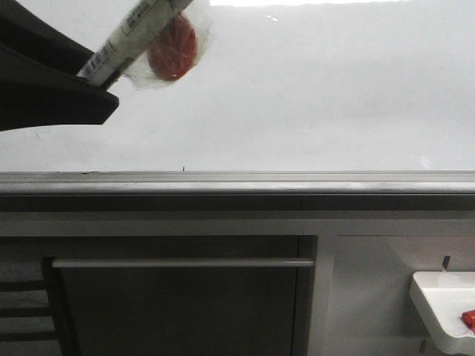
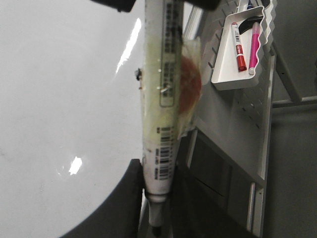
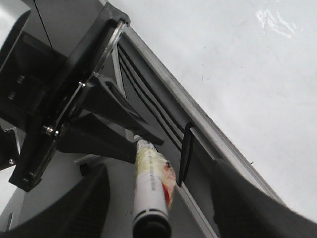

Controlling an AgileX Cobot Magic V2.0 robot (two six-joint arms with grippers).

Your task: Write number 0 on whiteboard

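The whiteboard (image 1: 312, 96) fills the upper front view, above its grey metal ledge (image 1: 297, 182). No number 0 shows on it. My left gripper (image 1: 104, 83) is at the upper left, shut on a white marker pen (image 1: 130, 33) with a red disc (image 1: 172, 48) taped to it. In the left wrist view the pen (image 2: 163, 114) sits between the dark fingers (image 2: 126, 203), tip toward the camera. My right gripper (image 3: 158, 213) is open, its fingers (image 3: 247, 208) well apart on either side of the pen's rear end (image 3: 151, 225), not touching it.
A small white tray (image 1: 438, 311) hangs at the lower right below the ledge, holding a red and a pink marker (image 2: 238, 47). A dark cabinet front with a metal handle (image 1: 182, 262) lies under the ledge.
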